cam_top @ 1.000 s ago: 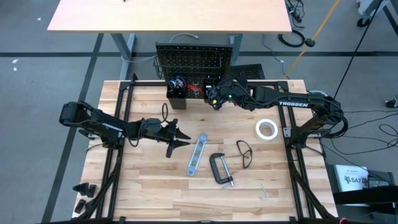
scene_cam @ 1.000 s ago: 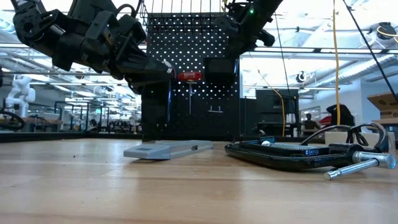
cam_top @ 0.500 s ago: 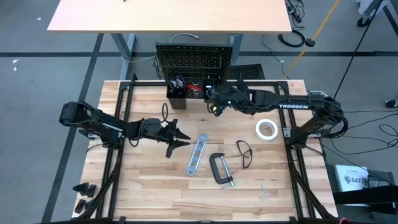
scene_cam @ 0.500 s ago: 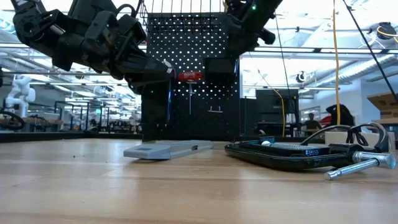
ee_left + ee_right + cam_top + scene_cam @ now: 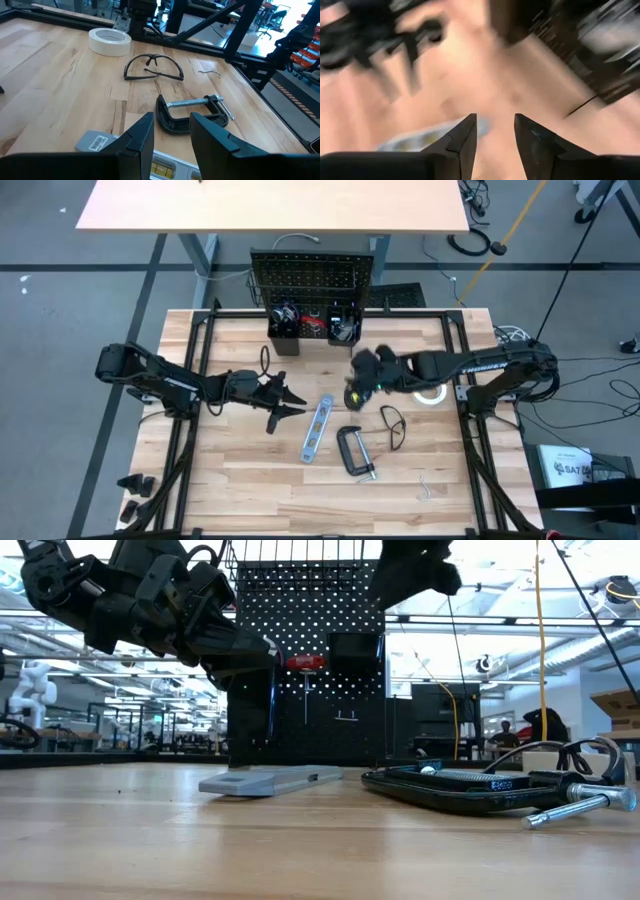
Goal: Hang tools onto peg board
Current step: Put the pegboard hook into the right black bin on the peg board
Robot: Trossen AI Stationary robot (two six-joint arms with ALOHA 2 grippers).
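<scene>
The peg board [image 5: 310,275] stands upright at the table's far edge, with two black bins [image 5: 284,332] low on it. A red screwdriver [image 5: 305,663] hangs on it. On the table lie the blue-silver level [image 5: 317,428], the black C-clamp [image 5: 355,450], the glasses [image 5: 393,426] and the white tape roll [image 5: 432,389]. My left gripper [image 5: 172,117] hovers open left of the level, holding nothing. My right gripper [image 5: 495,117] is open and holds nothing, in the air above the middle of the table [image 5: 352,395], between the level and the tape roll.
A small metal hook [image 5: 424,490] lies near the front right. Black frame rails [image 5: 200,350] run along the table's sides. Bare wood lies at the front left. My right arm partly covers the tape roll in the high view.
My right gripper has swung away from the peg board's right bin toward the table's near edge. It now hangs over the middle of the table, tipped more steeply down. My left arm has kept still. No tool on the table has moved.
</scene>
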